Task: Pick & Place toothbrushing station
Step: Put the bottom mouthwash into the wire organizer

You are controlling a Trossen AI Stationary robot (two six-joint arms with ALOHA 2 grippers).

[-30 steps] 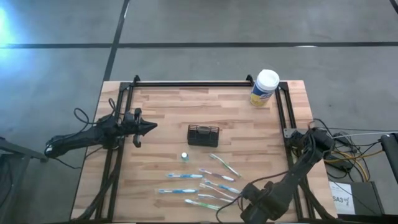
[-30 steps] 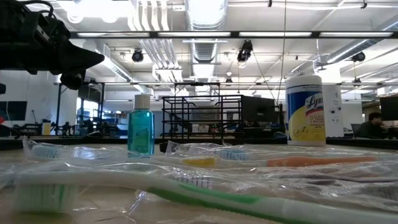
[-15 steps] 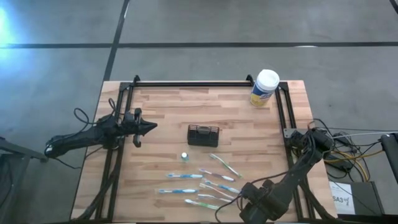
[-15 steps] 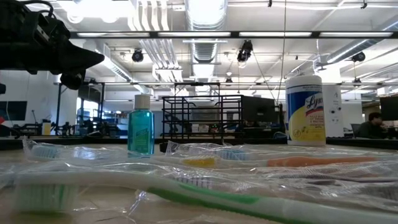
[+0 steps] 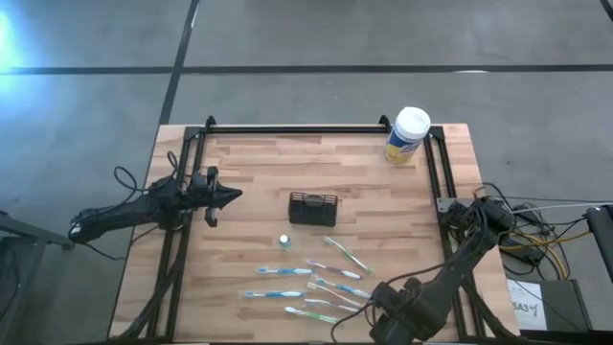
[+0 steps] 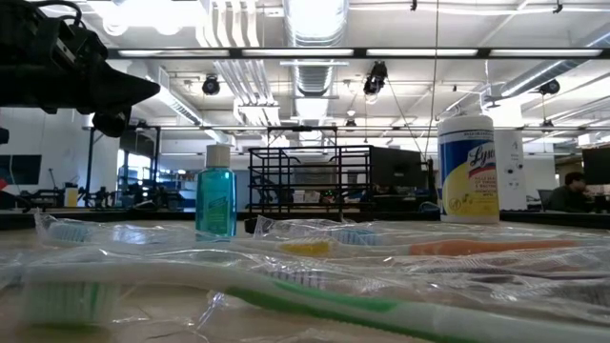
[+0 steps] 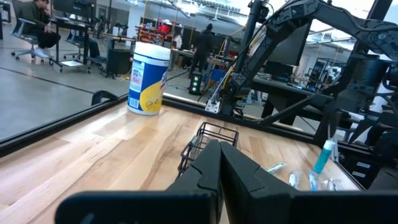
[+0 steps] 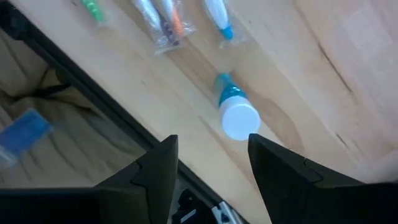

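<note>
Black mesh holder [image 5: 313, 207] holds nothing; toothbrushes [image 5: 316, 283] lie nearby

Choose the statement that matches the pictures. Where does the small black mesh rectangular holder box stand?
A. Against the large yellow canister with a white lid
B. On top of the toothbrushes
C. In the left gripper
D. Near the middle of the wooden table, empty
D: in the high view the small black mesh rectangular holder box sits alone mid-table, nothing inside, apart from the wrapped toothbrushes.

The yellow canister [image 6: 468, 170] at the table's far right carried a label reading "Ly", cut off at the edge; nothing else was legible.
</note>
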